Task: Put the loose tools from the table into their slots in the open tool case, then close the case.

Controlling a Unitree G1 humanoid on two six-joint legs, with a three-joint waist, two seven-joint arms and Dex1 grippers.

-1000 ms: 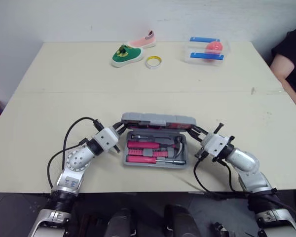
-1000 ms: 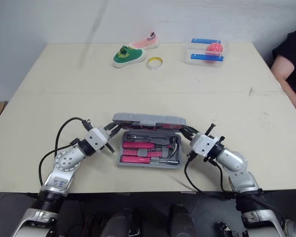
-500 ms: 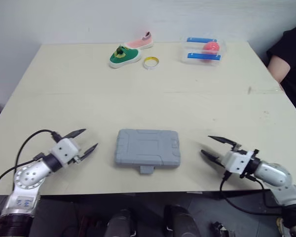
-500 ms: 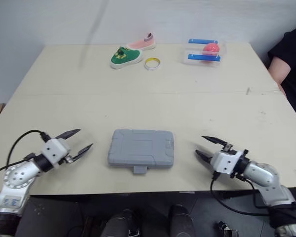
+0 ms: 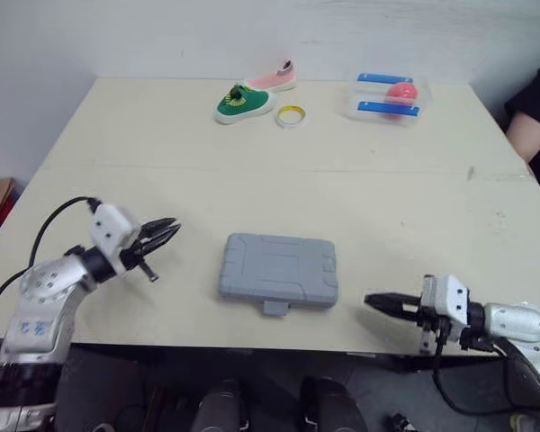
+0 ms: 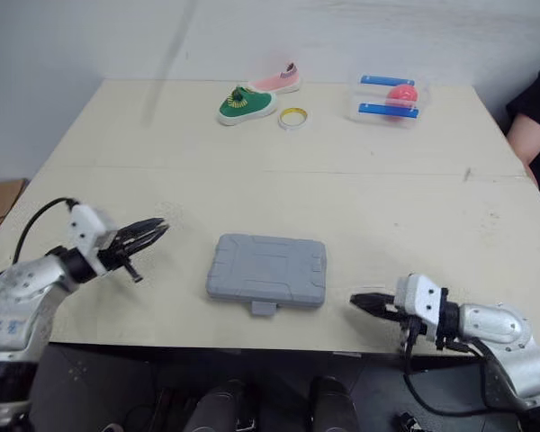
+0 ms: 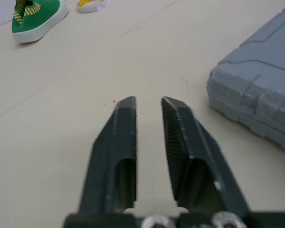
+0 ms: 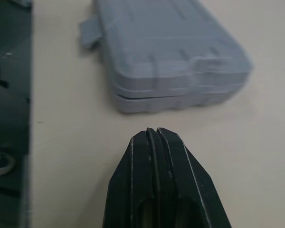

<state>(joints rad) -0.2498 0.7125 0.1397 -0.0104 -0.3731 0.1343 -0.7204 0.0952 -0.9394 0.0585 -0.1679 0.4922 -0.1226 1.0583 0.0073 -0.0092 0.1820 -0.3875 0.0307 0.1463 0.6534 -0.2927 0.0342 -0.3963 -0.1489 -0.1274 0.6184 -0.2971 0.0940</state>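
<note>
My left end effector (image 5: 166,231) points toward my right side, arm bent at the elbow, fingers (image 7: 125,123) a narrow gap apart (nearly parallel). My right end effector (image 5: 373,300) points leftward, fingers pressed together, forearm low.

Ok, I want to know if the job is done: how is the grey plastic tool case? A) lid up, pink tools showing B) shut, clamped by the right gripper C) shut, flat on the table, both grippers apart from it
C: the grey plastic tool case lies shut, with the left gripper and right gripper both apart from it.
</note>
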